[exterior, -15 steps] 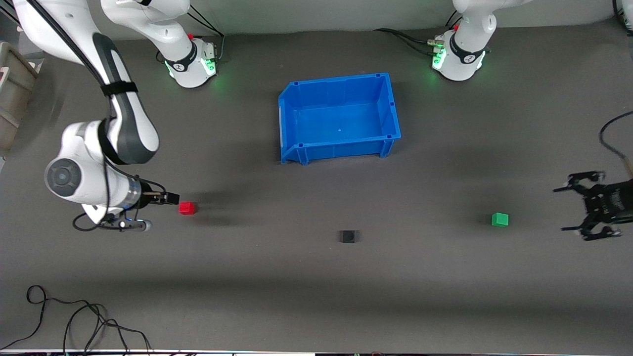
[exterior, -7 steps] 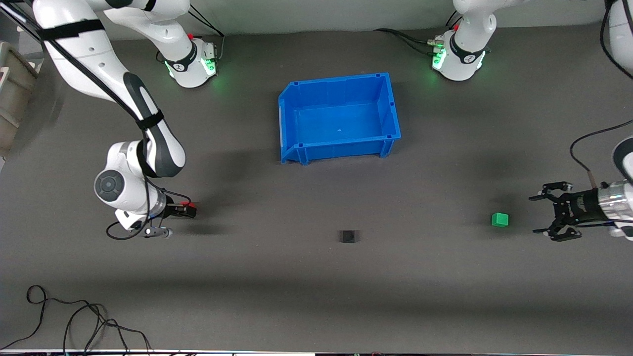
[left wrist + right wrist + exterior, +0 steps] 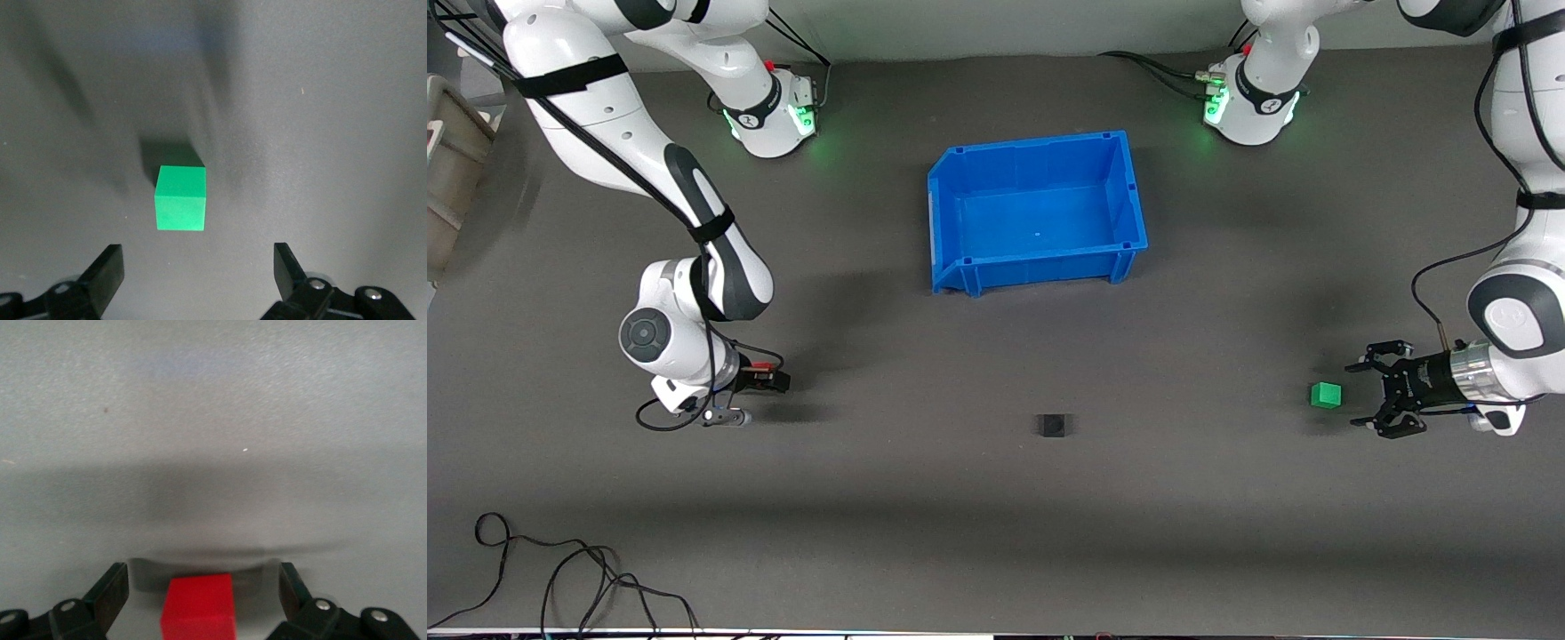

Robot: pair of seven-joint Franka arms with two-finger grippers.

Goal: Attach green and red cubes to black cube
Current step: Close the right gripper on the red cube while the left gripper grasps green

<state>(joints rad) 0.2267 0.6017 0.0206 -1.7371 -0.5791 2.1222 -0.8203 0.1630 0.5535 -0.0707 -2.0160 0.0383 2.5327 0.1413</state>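
Black cube (image 3: 1054,425) sits alone on the grey mat (image 3: 996,533), nearer to the front camera than the blue bin (image 3: 1037,212), with nothing attached to it yet, so both joins remain to be made. Green cube (image 3: 1325,394) rests on the mat toward the left arm's end of the table, well apart from the black cube; the left gripper (image 3: 1380,398) hovers above the table beside it, fingers spread wide, the cube not yet between them. Red cube (image 3: 199,607) lies toward the right arm's end, and the right gripper (image 3: 769,380) is down around it, fingers open on either side with gaps showing in the right wrist view, so no grasp is made. I judge the task barely begun: both coloured cubes need gripping, carrying and pressing on. Loose cables (image 3: 560,578) lie at the mat's near edge.
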